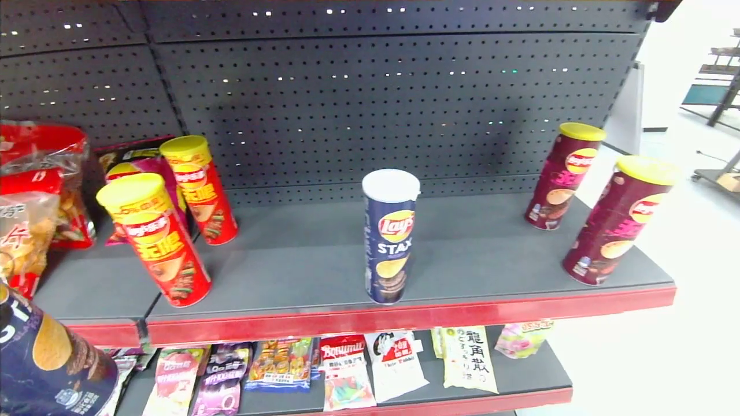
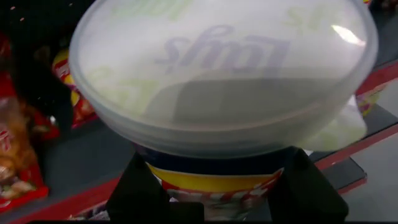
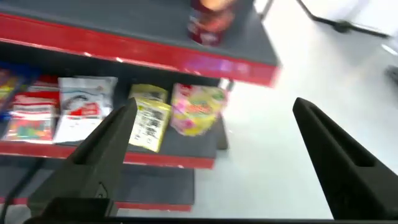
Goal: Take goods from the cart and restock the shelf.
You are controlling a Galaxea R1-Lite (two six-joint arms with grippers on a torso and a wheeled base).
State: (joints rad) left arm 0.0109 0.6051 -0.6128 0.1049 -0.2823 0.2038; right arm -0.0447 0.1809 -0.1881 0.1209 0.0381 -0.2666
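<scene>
The left gripper [image 2: 224, 190] clamped a blue can [image 2: 217, 87], low by the shelf's [image 1: 474, 248] left end, near its red front edge [image 1: 404, 315]. Bare shelf lay either side of a standing blue tube [image 1: 390, 237], between red cans [image 1: 167, 242] and maroon cans [image 1: 615, 222]. The right gripper [image 3: 214, 109] gaped wide, empty.

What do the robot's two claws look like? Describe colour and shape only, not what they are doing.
The right claw has two plain matte black fingers, flat-sided and tapering to blunt, angular tips. The left claw has two black fingers of the same plain, blocky make.
</scene>
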